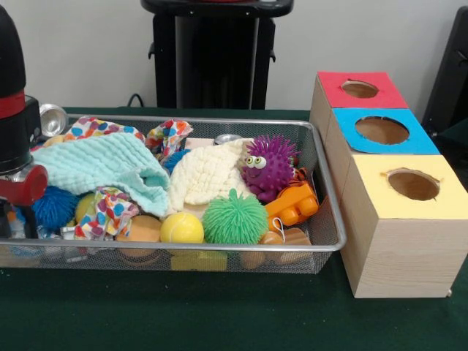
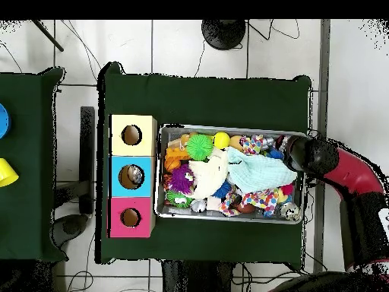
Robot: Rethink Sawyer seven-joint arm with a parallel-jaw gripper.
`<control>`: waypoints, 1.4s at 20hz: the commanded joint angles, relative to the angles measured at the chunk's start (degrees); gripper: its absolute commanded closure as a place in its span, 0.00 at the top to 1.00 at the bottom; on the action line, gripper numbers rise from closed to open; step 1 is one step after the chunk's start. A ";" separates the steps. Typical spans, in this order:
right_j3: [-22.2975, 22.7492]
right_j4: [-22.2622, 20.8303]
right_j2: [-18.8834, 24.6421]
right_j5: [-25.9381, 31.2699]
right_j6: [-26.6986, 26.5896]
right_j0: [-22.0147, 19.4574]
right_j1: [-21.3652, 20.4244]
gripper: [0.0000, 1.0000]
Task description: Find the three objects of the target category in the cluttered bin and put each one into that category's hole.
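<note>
Nearest my front camera stands the yellow-topped box point(image 1: 404, 219), with the blue-surround hole point(image 1: 382, 130) behind it and the red-topped box point(image 1: 360, 89) beyond, all just beside the wire-mesh bin point(image 1: 329, 191). In the bin I see a green spiky ball point(image 1: 235, 217), a smooth yellow ball point(image 1: 181, 228), a purple spiky toy point(image 1: 269, 166) and a mint cloth point(image 1: 102, 164); one silvery can point(image 1: 53, 118) shows at its far corner, another can point(image 1: 227, 138) peeks from behind the cream cloth point(image 1: 205, 175). My arm point(image 2: 346, 171) hangs over the bin's end, and the gripper is open.

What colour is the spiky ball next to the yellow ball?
Green, clearest in the front view.
</note>
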 commanded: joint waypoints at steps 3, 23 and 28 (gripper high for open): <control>0.55 -2.01 4.99 -0.44 -4.04 1.85 6.30 0.00; 1.24 -2.75 4.17 -1.74 -2.87 2.83 4.85 1.00; 1.16 -2.84 4.08 -1.16 -3.03 2.94 4.82 1.00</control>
